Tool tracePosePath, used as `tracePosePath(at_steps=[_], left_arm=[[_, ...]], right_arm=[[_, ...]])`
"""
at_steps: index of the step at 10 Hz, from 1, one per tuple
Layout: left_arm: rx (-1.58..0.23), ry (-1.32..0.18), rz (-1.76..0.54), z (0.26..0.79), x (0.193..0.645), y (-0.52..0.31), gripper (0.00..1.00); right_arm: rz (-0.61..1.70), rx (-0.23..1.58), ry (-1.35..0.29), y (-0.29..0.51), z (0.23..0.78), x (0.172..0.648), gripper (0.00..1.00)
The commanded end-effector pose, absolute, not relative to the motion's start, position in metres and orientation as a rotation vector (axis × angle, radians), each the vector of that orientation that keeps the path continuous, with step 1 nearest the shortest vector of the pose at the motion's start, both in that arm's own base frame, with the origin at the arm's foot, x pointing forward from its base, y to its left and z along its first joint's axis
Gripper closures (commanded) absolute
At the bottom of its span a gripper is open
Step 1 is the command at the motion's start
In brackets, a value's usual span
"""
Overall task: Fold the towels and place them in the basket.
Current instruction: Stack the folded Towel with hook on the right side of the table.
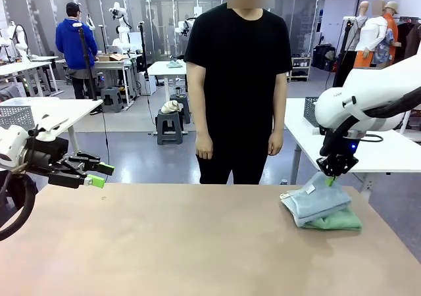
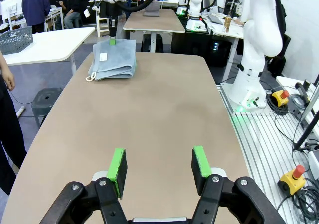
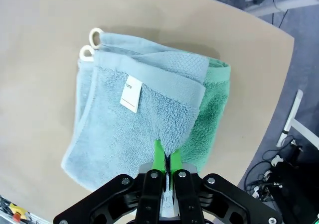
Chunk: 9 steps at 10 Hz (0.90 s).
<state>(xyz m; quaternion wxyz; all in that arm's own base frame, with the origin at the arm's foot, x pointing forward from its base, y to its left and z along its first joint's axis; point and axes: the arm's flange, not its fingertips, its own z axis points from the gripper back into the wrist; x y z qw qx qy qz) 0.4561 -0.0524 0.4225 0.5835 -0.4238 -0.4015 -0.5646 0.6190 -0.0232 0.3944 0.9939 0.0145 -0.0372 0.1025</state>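
A: Start at the left. What is the left pincer [image 1: 99,174] doing?

B: It hovers over the left end of the counter [image 1: 184,243], jaws spread wide, nothing between the green pads [image 2: 118,167]. It is well apart from the cloths.

A: And the person [image 1: 237,79]?

B: Standing at the far edge, arms hanging, hands off the counter.

A: Then the right side.

B: Both towels lie stacked near the counter's right end. The blue-grey towel [image 3: 124,124] sits on top, folded, with its white label and two loop tags at one corner. The green towel [image 3: 212,119] lies underneath, peeking out along one side. The right pincer [image 3: 167,162] is pinched nearly shut on a tuft at the blue-grey towel's edge, which rises to a small peak between the pads.

A: So which step is this?

B: I judge it a fold, or the setting-down, of the top towel; I cannot tell which. I see no dark basket on this counter.

A: What does the next move call for?

B: Probably letting go of the top towel, keeping the layers from sliding apart, and not dragging the green towel along.
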Motion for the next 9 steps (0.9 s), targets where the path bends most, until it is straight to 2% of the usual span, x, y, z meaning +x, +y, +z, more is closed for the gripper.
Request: tracePosePath(at_steps=[1, 2, 3, 4, 5, 6, 7, 8, 9], left_arm=[[-0.994, -0.95, -1.311, 0.425, 0.456, -0.053, 0.33], [-0.994, -0.95, -1.311, 0.425, 0.456, -0.053, 0.33], [-0.994, -0.95, -1.311, 0.425, 0.456, -0.053, 0.33], [-0.994, -0.95, -1.311, 0.425, 0.456, -0.053, 0.33], [-0.994, -0.95, -1.311, 0.425, 0.456, -0.053, 0.33], [-0.994, -0.95, -1.311, 0.425, 0.456, -0.053, 0.33], [-0.994, -0.95, -1.311, 0.425, 0.456, -0.053, 0.33], [-0.994, -0.95, -1.311, 0.425, 0.456, -0.053, 0.33], [-0.994, -0.95, -1.311, 0.425, 0.456, -0.053, 0.33]], right_arm=[[0.216, -0.007, -0.039, -0.025, 0.388, 0.625, 0.9], [0.214, -0.011, -0.035, -0.025, 0.386, 0.625, 0.75], [0.21, -0.02, -0.039, -0.026, 0.387, 0.623, 0.7], [0.207, -0.025, -0.044, -0.029, 0.394, 0.622, 0.55], [0.205, -0.024, -0.058, -0.032, 0.404, 0.621, 0.5], [0.203, -0.031, -0.075, -0.036, 0.418, 0.622, 0.35], [0.201, -0.041, -0.091, -0.04, 0.432, 0.622, 0.3], [0.192, -0.042, -0.103, -0.044, 0.455, 0.62, 0.15], [0.165, -0.049, -0.079, -0.041, 0.49, 0.613, 0.15]])
